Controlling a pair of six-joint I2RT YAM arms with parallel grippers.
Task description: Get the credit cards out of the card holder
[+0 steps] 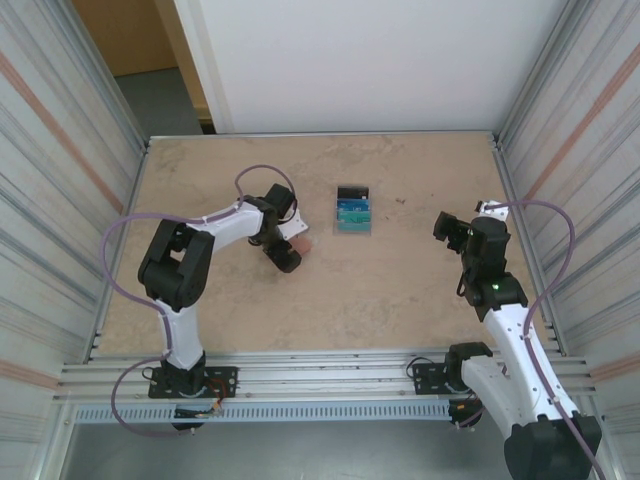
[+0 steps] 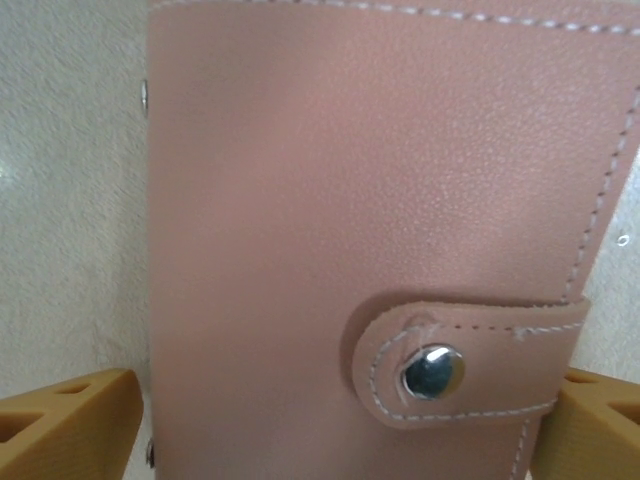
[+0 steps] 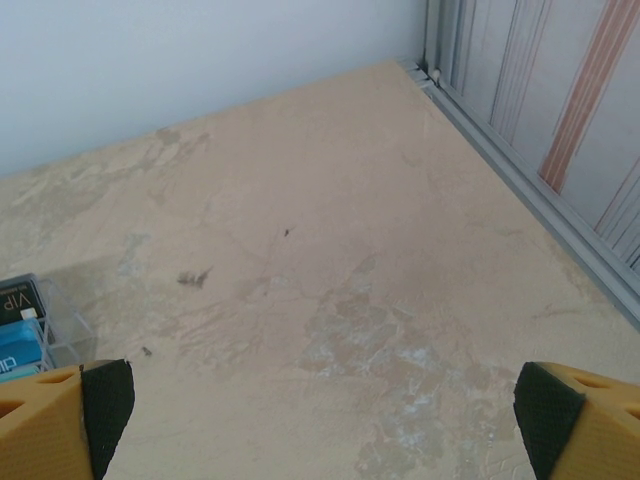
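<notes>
**Three card colours in a tray, holder snapped shut under the left gripper**

One closed card holder [image 2: 350, 200] lies flat on the table, its salmon outer face up. Its closing tab [image 2: 460, 370] is folded over and pinned by a metal snap stud [image 2: 433, 371]. The material looks like soft grained leather with stitched edges. It should be light and pliable rather than stiff, so it is likely to bow or skid if pushed from one side only. The best hold seems to be across the two long edges. The free tip of the tab is the place to lift to pop the snap.

The left gripper [image 2: 345, 410] hangs directly above the holder, spread wide, with its orange fingers [image 2: 60, 420] flanking the long edges. I cannot tell whether they touch the leather.

To the right of the holder and a little farther from the arm bases, the credit cards [image 1: 353, 212] in black, blue and teal sit in a clear tray [image 3: 62, 318]. They look thin, rigid and slick, so they are best pinched by an exposed edge. Whether more cards remain inside the holder is hidden.

Well to the right of the holder, beyond the tray, the right gripper [image 3: 320, 410] hovers over bare table [image 1: 400, 290]. Its black pads [image 3: 105, 400] are held far apart and grip nothing.
</notes>
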